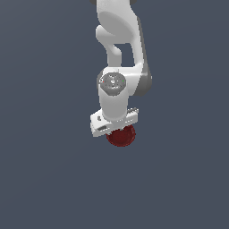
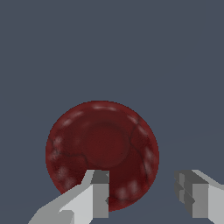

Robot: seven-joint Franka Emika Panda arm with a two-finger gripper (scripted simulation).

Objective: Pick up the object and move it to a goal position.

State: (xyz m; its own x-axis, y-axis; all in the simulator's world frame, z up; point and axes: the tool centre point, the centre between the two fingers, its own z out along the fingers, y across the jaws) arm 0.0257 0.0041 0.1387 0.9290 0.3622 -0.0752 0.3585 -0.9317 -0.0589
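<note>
The dark red bowl (image 2: 103, 144) is round with a mottled, ribbed-looking inside, and lies on the flat grey surface. In the exterior view the bowl (image 1: 122, 137) shows just below my white gripper (image 1: 117, 129), which partly covers it. In the wrist view my gripper (image 2: 142, 194) is open. One finger (image 2: 98, 197) stands over the inside of the bowl and the other finger (image 2: 194, 197) stands outside it, so the rim lies in the gap between them. Neither finger visibly touches the rim. No goal marker is in view.
Only the plain grey surface (image 1: 44, 179) surrounds the bowl. The white arm (image 1: 118, 44) rises above the gripper to the exterior view's top edge.
</note>
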